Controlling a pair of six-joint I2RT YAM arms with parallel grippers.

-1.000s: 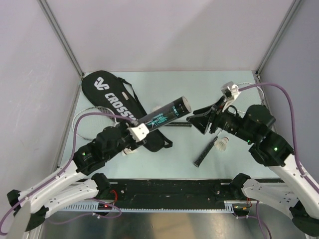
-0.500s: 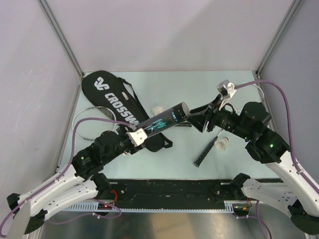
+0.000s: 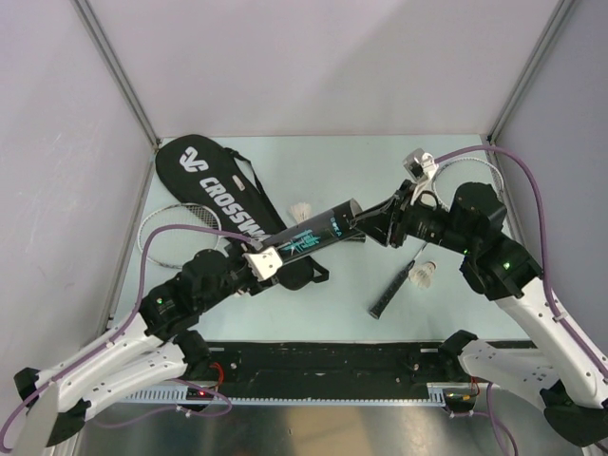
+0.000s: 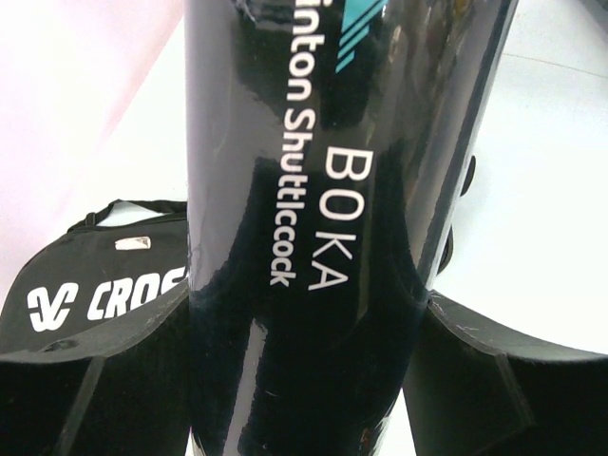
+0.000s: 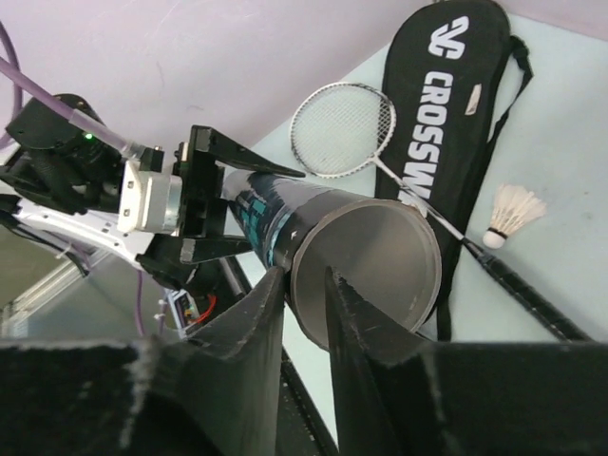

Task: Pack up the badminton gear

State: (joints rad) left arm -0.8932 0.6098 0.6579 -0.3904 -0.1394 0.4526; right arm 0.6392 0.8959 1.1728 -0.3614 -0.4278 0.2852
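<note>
Left gripper (image 3: 283, 253), above the bag (image 3: 220, 193) at left, clamps the tube (image 3: 318, 230) near its base; right gripper (image 3: 366, 226) pinches the capped rim mid-table. Risk: opposed pulls may buckle that rim or twist the tube loose, scattering the shuttlecock (image 3: 301, 209) just beyond.

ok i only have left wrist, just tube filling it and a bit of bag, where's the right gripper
Observer: The right gripper is closed on the rim at the tube's far end.
Operator: cap on or off
Observer: On; that end is still covered.
Operator: and the shuttlecocks
Observer: Both lie on the table, one shuttlecock near the bag, the other shuttlecock by a racket handle.
</note>
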